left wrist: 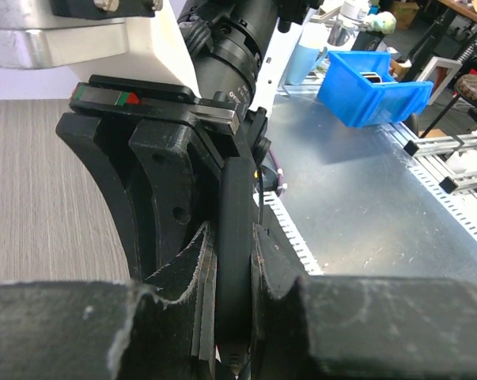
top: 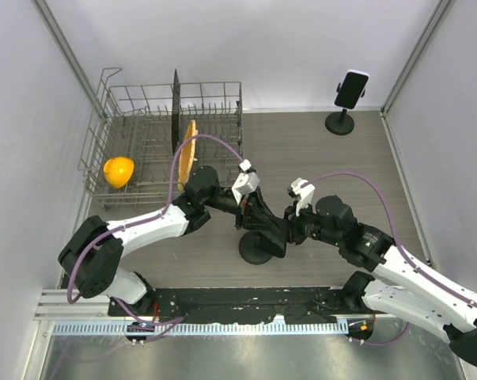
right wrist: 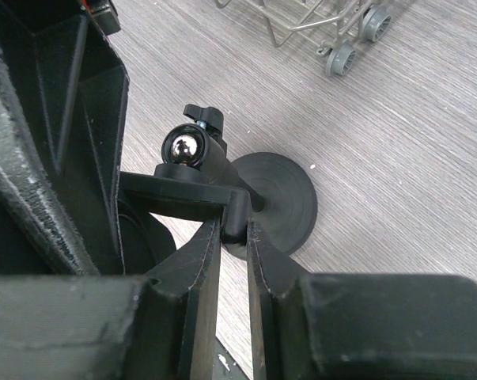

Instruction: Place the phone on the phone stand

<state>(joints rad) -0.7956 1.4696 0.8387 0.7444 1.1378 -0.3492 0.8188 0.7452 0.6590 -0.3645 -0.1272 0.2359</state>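
The black phone stand (top: 256, 248) stands on its round base at the table's middle front. My left gripper (top: 258, 212) is shut on the black phone (left wrist: 236, 190), which shows edge-on between its fingers in the left wrist view; in the top view the phone is hidden among the grippers. My right gripper (top: 279, 229) is shut on the stand's clamp arm (right wrist: 236, 207) high above the round base (right wrist: 284, 198). The stand's shiny ball joint (right wrist: 183, 147) shows behind the clamp. Both grippers meet right over the stand.
A wire dish rack (top: 143, 119) at the back left holds a yellow cup (top: 119, 171), a yellow plate (top: 188, 150) and a black plate (top: 176, 107). A second stand (top: 340, 122) carrying a phone (top: 352, 87) stands at the back right. A blue bin (left wrist: 365, 87) lies beyond the table.
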